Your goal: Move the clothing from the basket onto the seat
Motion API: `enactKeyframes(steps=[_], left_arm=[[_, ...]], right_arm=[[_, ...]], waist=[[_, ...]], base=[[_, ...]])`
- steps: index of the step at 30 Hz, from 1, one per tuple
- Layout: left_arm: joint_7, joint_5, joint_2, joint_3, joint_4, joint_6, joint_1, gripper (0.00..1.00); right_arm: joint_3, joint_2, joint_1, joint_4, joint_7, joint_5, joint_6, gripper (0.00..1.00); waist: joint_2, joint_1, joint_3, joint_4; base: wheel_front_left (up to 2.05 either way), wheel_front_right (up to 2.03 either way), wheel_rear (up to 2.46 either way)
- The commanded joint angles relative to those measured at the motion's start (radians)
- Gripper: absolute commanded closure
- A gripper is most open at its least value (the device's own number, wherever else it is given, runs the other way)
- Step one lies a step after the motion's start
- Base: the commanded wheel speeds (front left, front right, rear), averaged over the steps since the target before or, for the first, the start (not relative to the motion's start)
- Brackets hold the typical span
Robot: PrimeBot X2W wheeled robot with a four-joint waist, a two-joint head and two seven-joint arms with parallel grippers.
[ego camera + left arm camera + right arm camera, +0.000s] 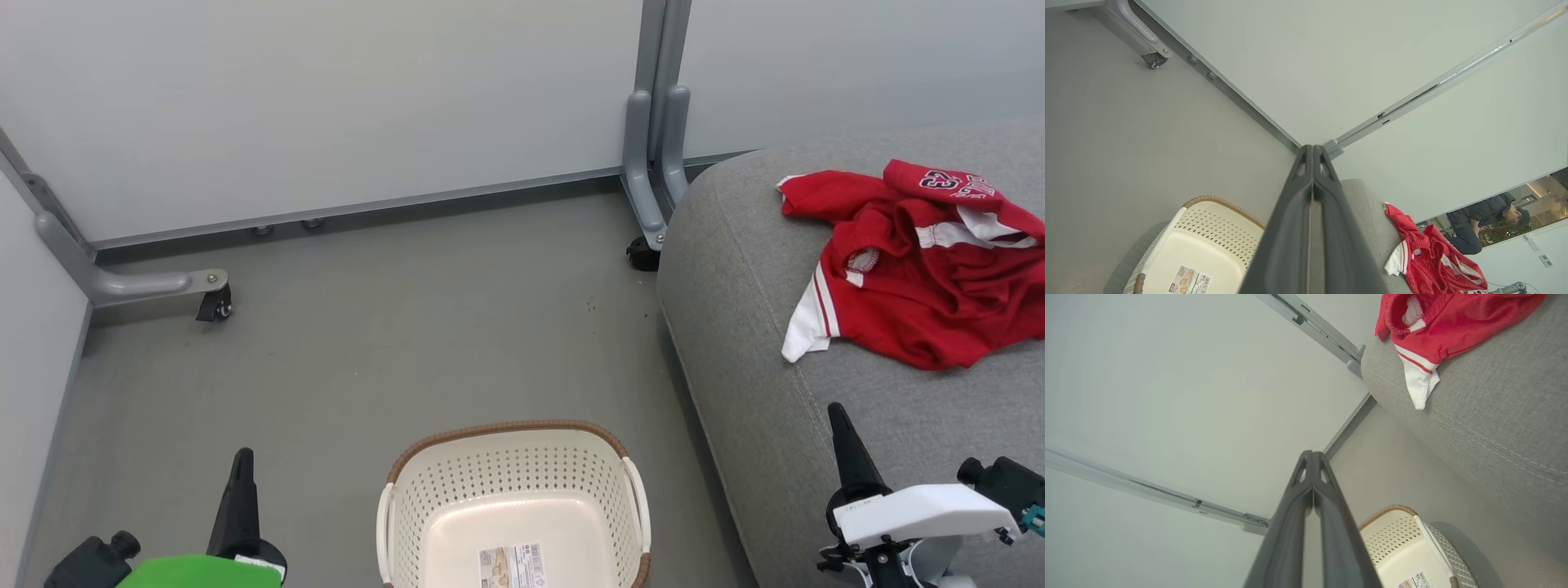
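all but wrapping up: seeing the clothing lying crumpled on the seat, well apart from the basket, and finding nothing but a paper label inside that basket. holding the left tool and the right tool low, either side of the basket, each with fingers pressed together, pinching nothing. judging no further pick needed; next, likely only drawing both tools clear of the seat.
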Motion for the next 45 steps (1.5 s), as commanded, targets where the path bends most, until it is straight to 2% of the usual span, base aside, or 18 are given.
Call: enactKeyframes(steps=[1, 45], left_arm=[[0.007, -0.034, 0.009, 0.005, -0.004, -0.003, -0.035, 1.00], [0.116, -0.440, 0.005, 0.059, 0.049, -0.005, -0.146, 1.00]], right_arm=[[-0.006, -0.006, -0.030, -0.005, 0.007, 0.032, 0.000, 1.00], [-0.063, -0.004, -0.108, 0.033, 0.117, 0.435, 0.000, 1.00]], waist=[[0.0000, 0.0000, 0.001, 0.000], [0.0000, 0.0000, 0.037, -0.003]], base=[[0.00, 0.00, 0.00], [0.00, 0.00, 0.00]])
